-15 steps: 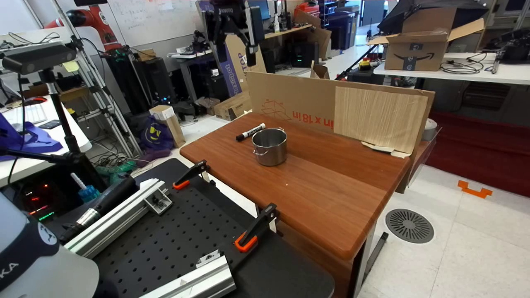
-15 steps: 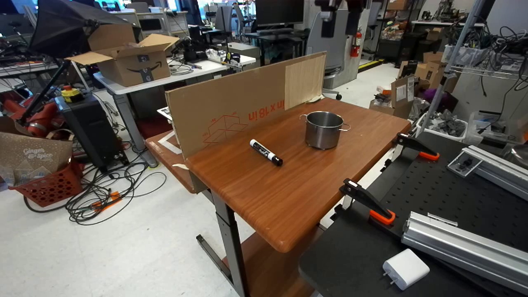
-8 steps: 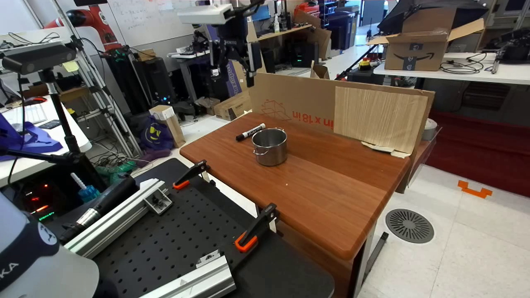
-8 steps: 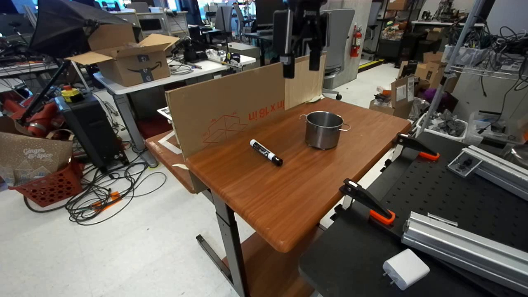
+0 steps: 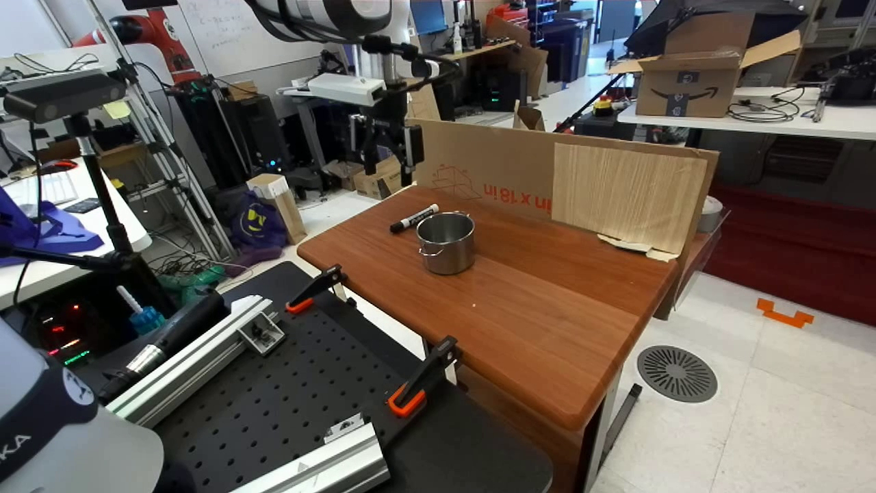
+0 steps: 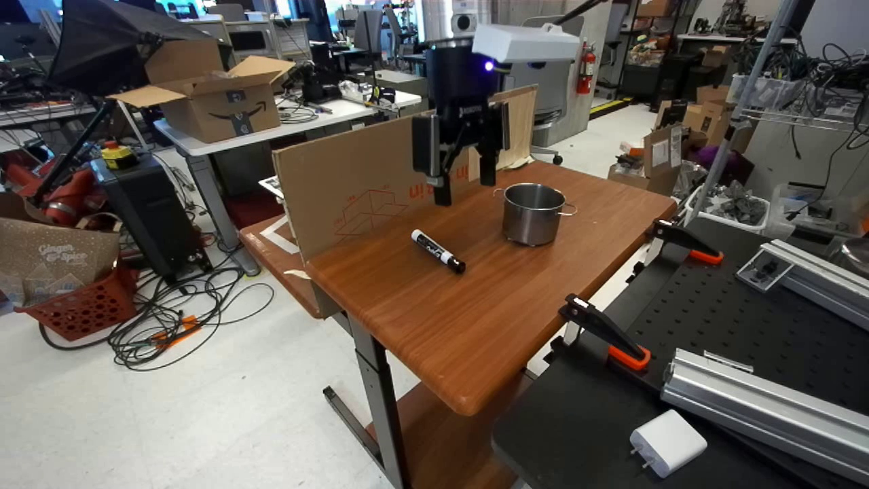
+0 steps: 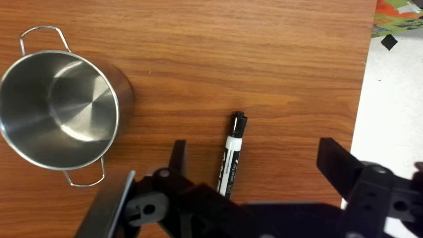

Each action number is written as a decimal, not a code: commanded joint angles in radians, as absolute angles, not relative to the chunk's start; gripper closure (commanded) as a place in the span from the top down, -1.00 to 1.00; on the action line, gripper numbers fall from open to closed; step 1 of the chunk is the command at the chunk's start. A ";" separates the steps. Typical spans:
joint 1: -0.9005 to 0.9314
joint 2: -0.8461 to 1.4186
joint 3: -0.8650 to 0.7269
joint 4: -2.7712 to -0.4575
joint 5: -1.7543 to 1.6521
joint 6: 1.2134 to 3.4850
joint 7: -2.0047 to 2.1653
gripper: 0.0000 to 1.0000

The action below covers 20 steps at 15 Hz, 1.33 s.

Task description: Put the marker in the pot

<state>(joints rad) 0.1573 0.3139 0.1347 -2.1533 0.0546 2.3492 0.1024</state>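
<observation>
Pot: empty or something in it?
Empty, as far as the wrist view shows: inside the pot there is only bare metal. The marker lies outside, on the tabletop.

In both exterior views we see a table (image 5: 540,315) with a cardboard sheet (image 5: 520,164) standing along its far edge, and a bench (image 5: 287,390) nearer, with clamps (image 5: 428,373) at its edge. In an exterior view we find a box (image 5: 688,89) on a desk (image 5: 845,124), far right; in an exterior view, a charger (image 6: 669,443) on the bench, near right, and a basket (image 6: 78,309), left.
</observation>
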 commanded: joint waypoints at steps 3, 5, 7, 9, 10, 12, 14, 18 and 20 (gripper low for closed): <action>0.194 0.431 0.118 -2.096 0.037 2.405 0.207 1.00; 0.210 0.468 0.109 -2.084 0.030 2.413 0.250 1.00; 0.229 0.491 0.093 -2.083 0.019 2.433 0.293 1.00; 0.244 0.512 0.075 -2.079 0.007 2.457 0.331 1.00; 0.250 0.518 0.066 -2.078 0.003 2.465 0.347 1.00; 0.262 0.535 0.043 -2.068 -0.014 2.471 0.384 1.00; 0.275 0.553 0.023 -2.054 -0.034 2.467 0.417 1.00; 0.316 0.591 -0.008 -2.027 -0.090 2.453 0.483 1.00; 0.334 0.606 -0.016 -2.017 -0.109 2.450 0.508 1.00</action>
